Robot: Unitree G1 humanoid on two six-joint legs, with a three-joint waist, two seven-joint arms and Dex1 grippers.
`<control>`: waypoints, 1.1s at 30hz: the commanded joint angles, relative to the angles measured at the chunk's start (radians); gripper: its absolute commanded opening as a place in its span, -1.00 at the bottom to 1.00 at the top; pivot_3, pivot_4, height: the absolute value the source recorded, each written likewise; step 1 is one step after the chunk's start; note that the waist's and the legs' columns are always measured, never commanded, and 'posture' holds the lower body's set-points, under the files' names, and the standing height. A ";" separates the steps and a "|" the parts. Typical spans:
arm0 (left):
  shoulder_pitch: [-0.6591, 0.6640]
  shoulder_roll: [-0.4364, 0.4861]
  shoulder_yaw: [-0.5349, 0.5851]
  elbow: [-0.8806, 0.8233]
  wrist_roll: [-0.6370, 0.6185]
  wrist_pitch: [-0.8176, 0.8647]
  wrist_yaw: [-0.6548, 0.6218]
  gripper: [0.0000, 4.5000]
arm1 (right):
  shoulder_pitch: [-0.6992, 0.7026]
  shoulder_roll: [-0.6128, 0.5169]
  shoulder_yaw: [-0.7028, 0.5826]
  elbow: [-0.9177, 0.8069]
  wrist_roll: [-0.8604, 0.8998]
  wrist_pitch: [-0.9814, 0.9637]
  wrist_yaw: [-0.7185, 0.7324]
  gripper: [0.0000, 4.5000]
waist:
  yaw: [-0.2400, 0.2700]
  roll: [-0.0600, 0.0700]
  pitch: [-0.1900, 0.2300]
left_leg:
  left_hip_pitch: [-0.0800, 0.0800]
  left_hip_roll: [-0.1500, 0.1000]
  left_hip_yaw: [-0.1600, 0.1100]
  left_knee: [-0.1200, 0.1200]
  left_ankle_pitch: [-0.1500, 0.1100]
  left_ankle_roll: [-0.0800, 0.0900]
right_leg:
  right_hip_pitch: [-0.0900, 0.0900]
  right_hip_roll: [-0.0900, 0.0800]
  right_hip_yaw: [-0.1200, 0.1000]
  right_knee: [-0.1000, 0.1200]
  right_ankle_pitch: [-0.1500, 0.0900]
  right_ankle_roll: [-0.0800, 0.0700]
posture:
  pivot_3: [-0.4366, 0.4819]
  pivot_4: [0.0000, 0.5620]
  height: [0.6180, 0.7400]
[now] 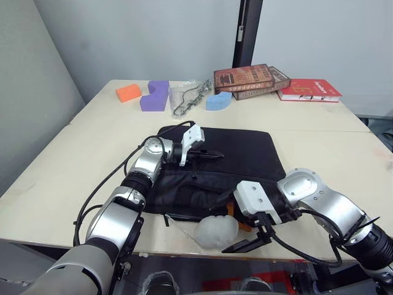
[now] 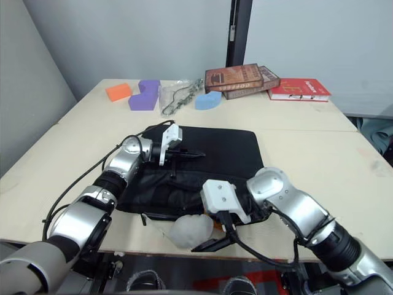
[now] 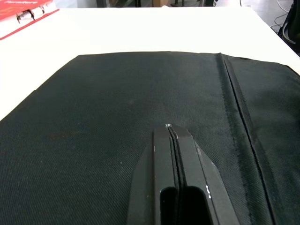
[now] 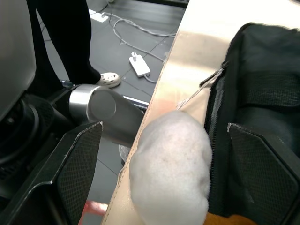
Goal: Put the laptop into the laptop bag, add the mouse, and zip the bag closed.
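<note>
The black laptop bag [image 1: 245, 147] lies flat in the middle of the table, its strap side toward the front edge. My left gripper [image 1: 212, 155] is shut, with nothing seen between its fingers, and hovers low over the bag's top panel [image 3: 117, 93]. My right gripper [image 1: 249, 238] is open at the table's front edge, beside the bag's near side [image 4: 267, 93]. Its two fingers stand wide apart on either side of a fuzzy white plush toy [image 4: 171, 164] with orange parts. The laptop and the mouse are out of view.
At the back of the table lie brown books [image 1: 252, 80], a red book [image 1: 310, 90], purple [image 1: 155, 95], orange [image 1: 128, 93] and blue [image 1: 218, 101] foam blocks, and a clear plastic bag [image 1: 184, 98]. The plush [image 1: 216, 232] sits right at the table edge. A person's shoe [image 4: 110, 79] is on the floor.
</note>
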 commanded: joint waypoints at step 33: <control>0.062 0.013 -0.062 0.077 0.106 0.052 -0.002 -1.00 | 0.085 -0.053 -0.022 0.063 -0.145 -0.256 0.019 -0.99 | 0.002 0.001 -0.004 | -0.001 0.000 0.000 -0.002 0.000 0.000 | 0.001 0.000 -0.001 -0.004 0.000 0.000 | -0.05 -0.47 0.89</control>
